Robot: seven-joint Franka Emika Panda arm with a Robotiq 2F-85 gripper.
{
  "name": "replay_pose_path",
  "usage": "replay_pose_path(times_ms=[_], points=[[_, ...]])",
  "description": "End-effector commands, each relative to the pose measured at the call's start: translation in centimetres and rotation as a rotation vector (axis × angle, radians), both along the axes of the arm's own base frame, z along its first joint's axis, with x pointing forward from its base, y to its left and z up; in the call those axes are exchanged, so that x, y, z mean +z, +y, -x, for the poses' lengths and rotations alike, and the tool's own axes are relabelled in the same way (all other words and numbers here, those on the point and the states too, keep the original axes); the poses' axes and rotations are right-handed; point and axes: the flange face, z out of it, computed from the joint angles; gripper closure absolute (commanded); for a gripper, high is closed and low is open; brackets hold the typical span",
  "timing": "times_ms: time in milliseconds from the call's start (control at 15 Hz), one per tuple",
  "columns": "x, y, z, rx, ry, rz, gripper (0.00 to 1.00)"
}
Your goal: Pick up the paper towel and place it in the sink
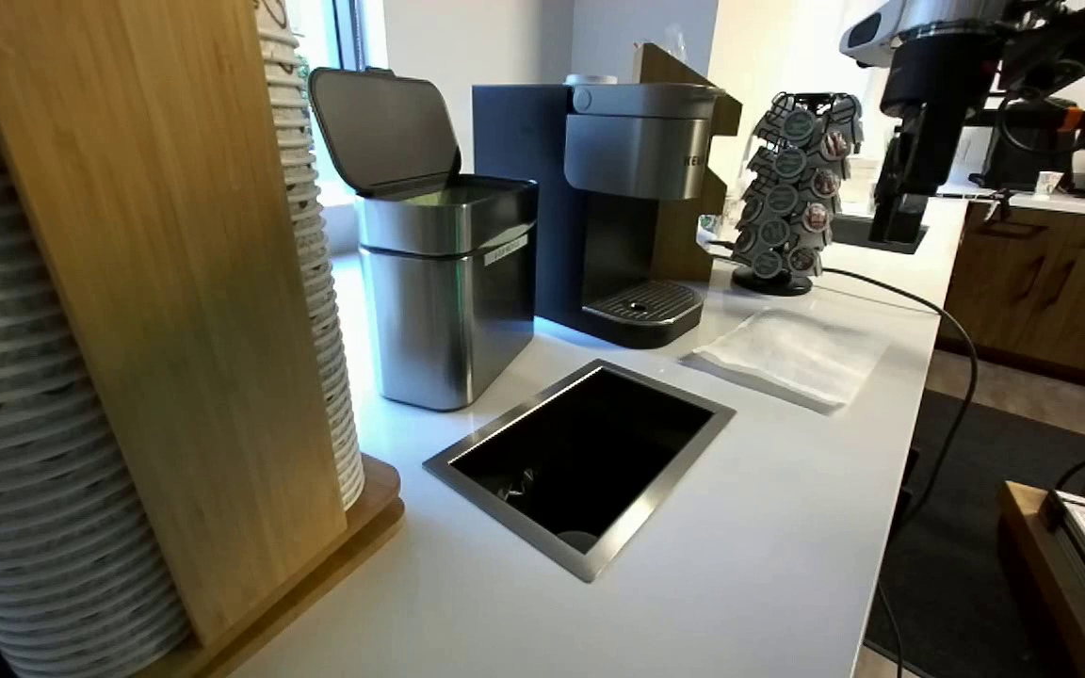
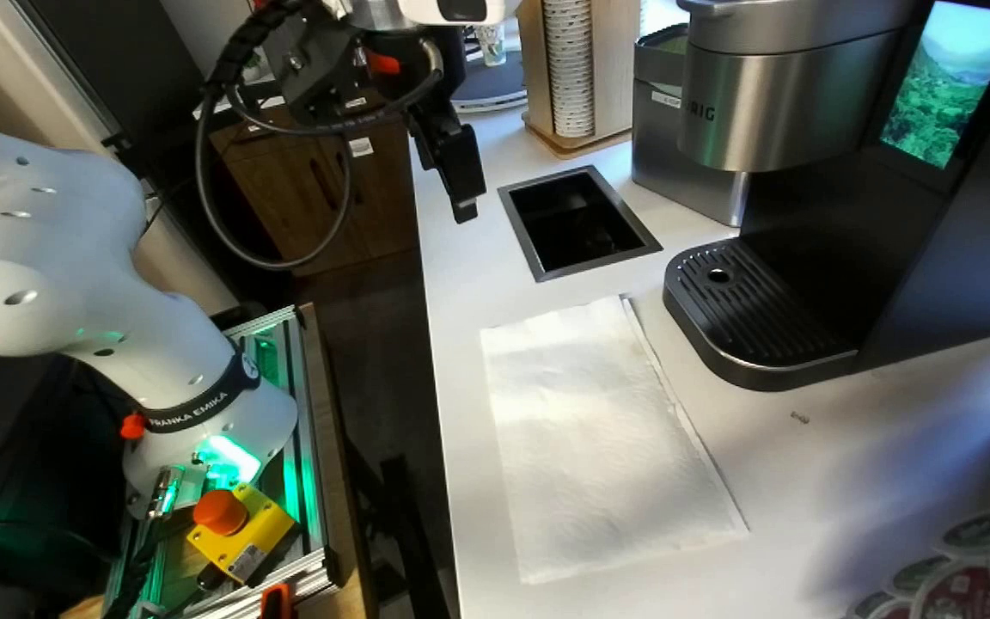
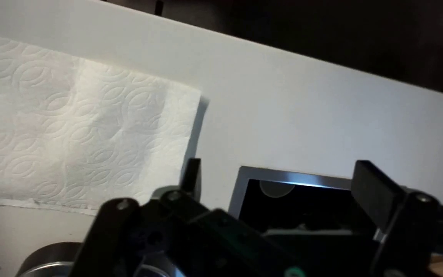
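Observation:
The white paper towel lies flat on the white countertop, in both exterior views (image 1: 792, 353) (image 2: 602, 438) and at the left of the wrist view (image 3: 83, 130). The sink has a dark basin and a steel rim, in both exterior views (image 1: 663, 480) (image 2: 598, 261), a short gap from the towel. Its rim also shows in the wrist view (image 3: 298, 179), between the fingers and partly hidden by them. My gripper, in both exterior views (image 1: 898, 221) (image 2: 464, 206), hangs in the air above the counter. In the wrist view (image 3: 281, 177) its fingers are wide apart with nothing between them.
A black and steel coffee machine (image 1: 637, 151) stands beside the towel. A grey trash bin (image 1: 420, 320) with its lid up stands beside the sink. A wooden cup holder (image 1: 175, 282) and a coffee pod rack (image 1: 787, 188) are also on the counter.

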Motion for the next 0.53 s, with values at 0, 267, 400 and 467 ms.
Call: replay_pose_path(times_ms=[0, 267, 400, 467], points=[[-3.3, -1.8, -1.5, -0.119, -0.030, 0.074, 0.00], [-7.5, -3.4, -2.6, -0.200, -0.088, 0.107, 0.00], [-9.2, -4.2, -2.6, -0.240, -0.092, 0.109, 0.00], [-9.8, -4.4, -2.5, -0.255, -0.091, 0.112, 0.00]])
